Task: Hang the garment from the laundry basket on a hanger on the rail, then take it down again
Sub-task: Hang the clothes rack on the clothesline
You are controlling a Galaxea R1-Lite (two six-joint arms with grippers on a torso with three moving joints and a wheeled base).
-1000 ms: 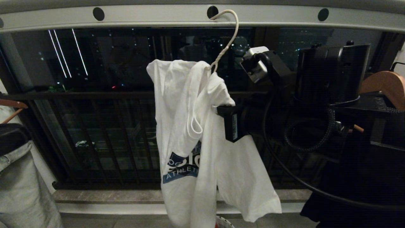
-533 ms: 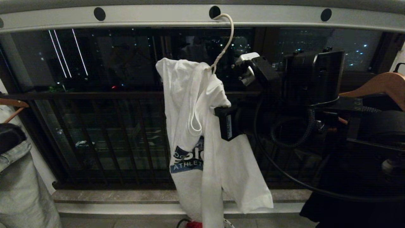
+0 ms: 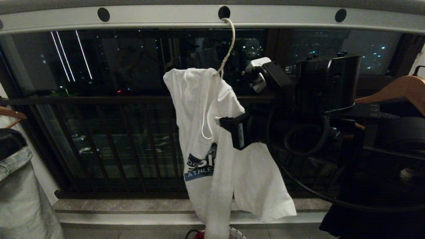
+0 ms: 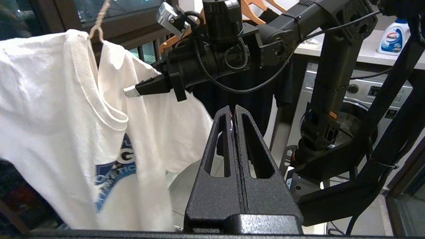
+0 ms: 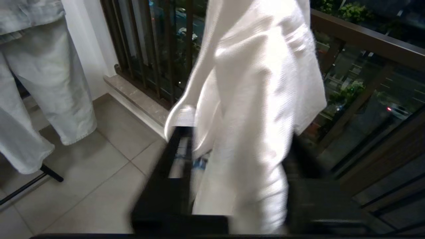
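We see the long pale grey metal rail (image 3: 166, 16) with its row of round dark holes running across the top, and everything else we place from it. The thin white wire hanger (image 3: 228, 46) hooks over the rail just under one of the middle holes. From it hangs the white short-sleeved T-shirt (image 3: 212, 139) with the blue printed chest logo, bunched and draped unevenly, its hem reaching down toward the floor. Below the rail and behind the shirt stands a dark barred balcony railing (image 3: 109, 139) with a stone sill at its foot; open air lies to the shirt's left, until pale grey trousers (image 3: 20, 199) hang at the far left.

Our right tool (image 3: 229, 124) reaches in level from the right, below the rail, and its tip is against the shirt's right side, under the shoulder. In the right wrist view the cloth falls between its two dark fingers, which stand apart around the fabric, no longer pinching it. Our left tool (image 4: 233, 113) is closed on nothing, fingers pressed together, parked lower and nearer us than the shirt.

Under the shirt's hem, a sliver of the small round white woven basket (image 3: 237, 233) shows, with something red (image 3: 199, 235) in it.
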